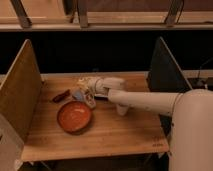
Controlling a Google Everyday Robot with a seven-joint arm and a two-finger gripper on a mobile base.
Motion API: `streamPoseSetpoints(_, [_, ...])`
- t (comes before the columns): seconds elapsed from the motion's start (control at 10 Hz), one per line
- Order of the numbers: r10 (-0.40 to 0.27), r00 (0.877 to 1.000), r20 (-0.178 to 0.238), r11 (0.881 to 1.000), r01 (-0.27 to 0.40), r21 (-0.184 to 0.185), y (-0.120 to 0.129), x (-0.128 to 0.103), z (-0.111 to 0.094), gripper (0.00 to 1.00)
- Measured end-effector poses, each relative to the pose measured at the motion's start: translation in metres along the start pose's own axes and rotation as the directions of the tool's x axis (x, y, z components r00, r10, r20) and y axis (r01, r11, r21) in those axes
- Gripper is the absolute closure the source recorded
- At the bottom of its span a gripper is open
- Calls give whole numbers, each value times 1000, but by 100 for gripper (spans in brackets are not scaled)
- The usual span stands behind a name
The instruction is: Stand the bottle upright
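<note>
The bottle (pixel 91 102) is a small pale cream cylinder on the wooden table (pixel 115 132), just behind the right rim of the red bowl (pixel 74 116). I cannot tell whether it is upright or tilted. My gripper (pixel 86 86) is at the end of the white arm (pixel 145 100), which reaches in from the right. The gripper hangs just above and behind the bottle, and I cannot tell whether it touches it.
A flat blue object (pixel 77 94) lies left of the bottle. A dark reddish object (pixel 61 96) lies further left. A small white cup (pixel 122 109) stands partly behind the arm. A wooden panel (pixel 20 87) on the left and a dark panel (pixel 165 72) on the right wall the table.
</note>
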Motion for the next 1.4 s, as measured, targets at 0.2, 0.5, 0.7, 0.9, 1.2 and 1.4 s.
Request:
streamPoseSetpoints(0.2, [-20, 1000, 4, 1000, 20, -4, -2, -4, -3, 100])
streamPoseSetpoints(0.5, [-55, 998, 15, 998, 54, 15, -15, -7, -14, 100])
streamPoseSetpoints(0.7, [-59, 998, 19, 998, 59, 17, -17, -5, -17, 97])
streamPoseSetpoints(0.9, [-58, 998, 16, 998, 57, 14, -17, -3, -17, 96])
streamPoseSetpoints(1.2, [-56, 998, 17, 998, 55, 14, -17, -3, -17, 76])
streamPoseSetpoints(1.4, [-55, 998, 17, 998, 55, 15, -17, -3, -17, 58])
